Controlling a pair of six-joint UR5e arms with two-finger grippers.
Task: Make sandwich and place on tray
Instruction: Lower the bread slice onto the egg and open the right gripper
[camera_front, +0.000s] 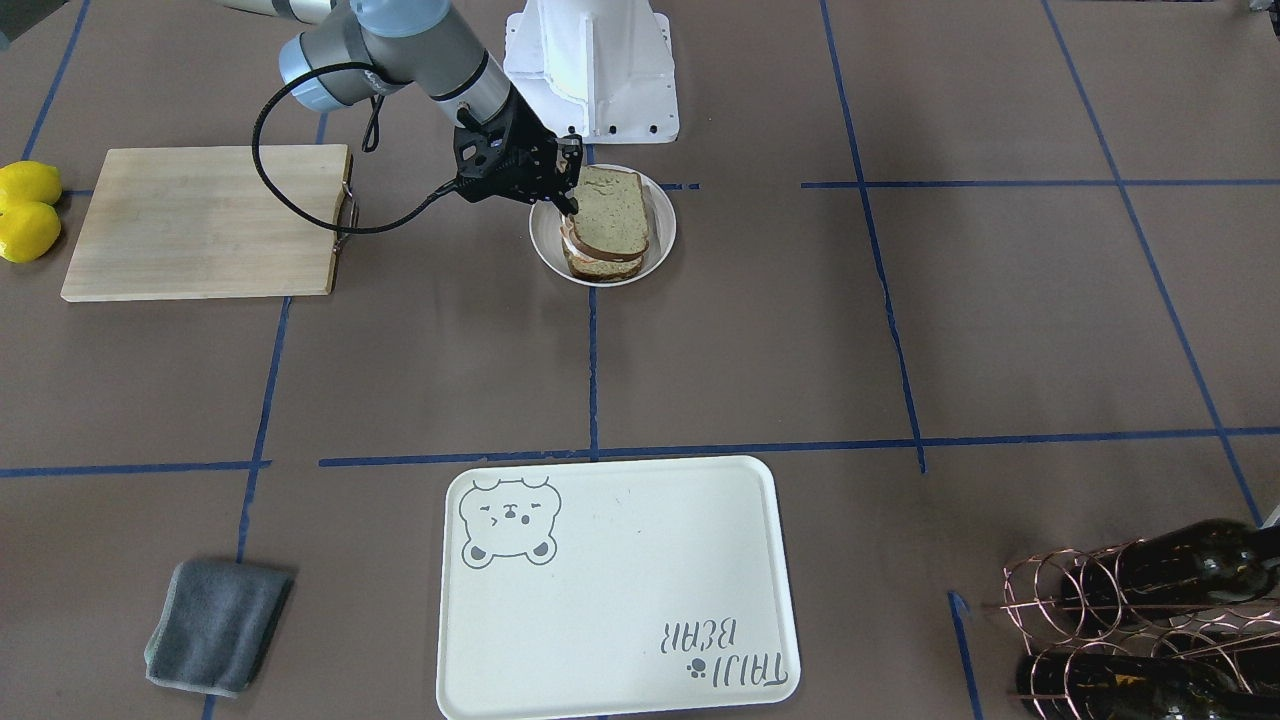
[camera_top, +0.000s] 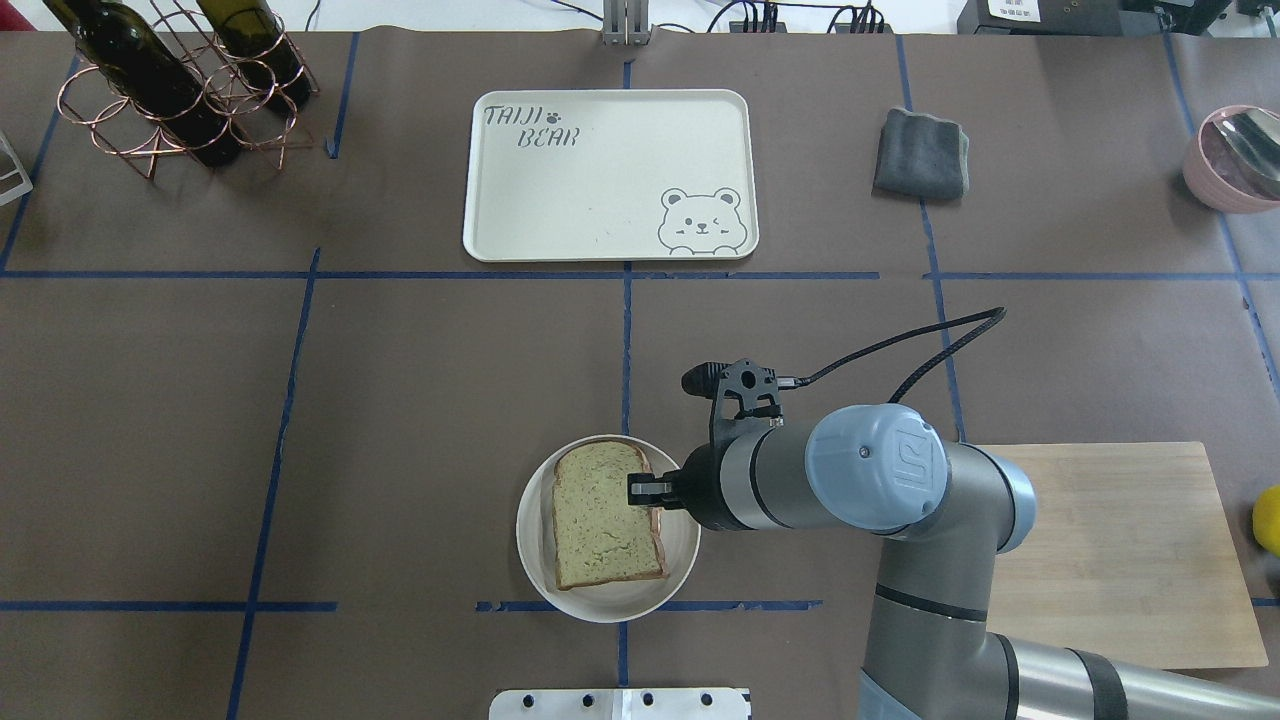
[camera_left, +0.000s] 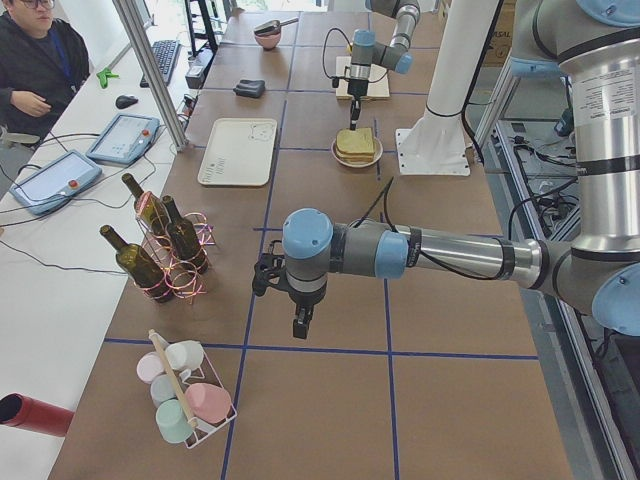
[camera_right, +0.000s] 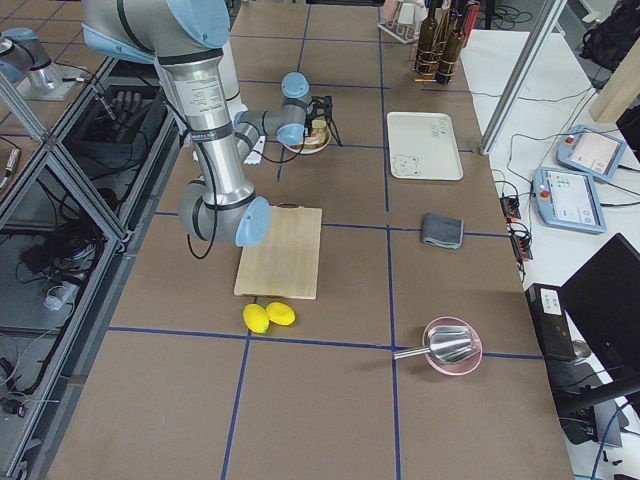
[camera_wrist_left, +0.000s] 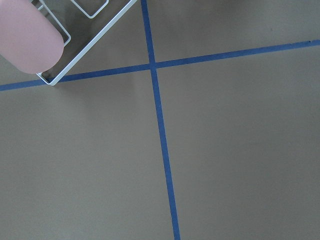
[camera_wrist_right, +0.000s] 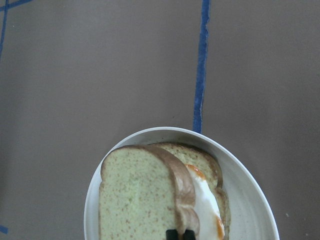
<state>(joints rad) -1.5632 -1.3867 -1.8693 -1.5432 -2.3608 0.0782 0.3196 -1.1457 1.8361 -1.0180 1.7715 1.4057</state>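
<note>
The sandwich (camera_front: 608, 215) lies on a small round white dish (camera_front: 545, 250) near the robot's base: two bread slices with a fried egg (camera_wrist_right: 207, 200) between them. The top slice (camera_top: 600, 525) sits tilted on the stack. My right gripper (camera_top: 640, 490) is at the sandwich's edge, its fingertips (camera_wrist_right: 173, 234) close together on the top slice's crust. The cream tray (camera_front: 620, 590) with the bear drawing lies empty across the table. My left gripper (camera_left: 300, 325) hangs over the table far from both; I cannot tell whether it is open.
A wooden cutting board (camera_front: 200, 220) lies beside the dish, with lemons (camera_front: 28, 210) past it. A grey cloth (camera_front: 215, 625) and a wire rack of wine bottles (camera_front: 1150, 620) flank the tray. A pink bowl (camera_top: 1235, 155) and a cup rack (camera_left: 185, 400) stand at the table's ends.
</note>
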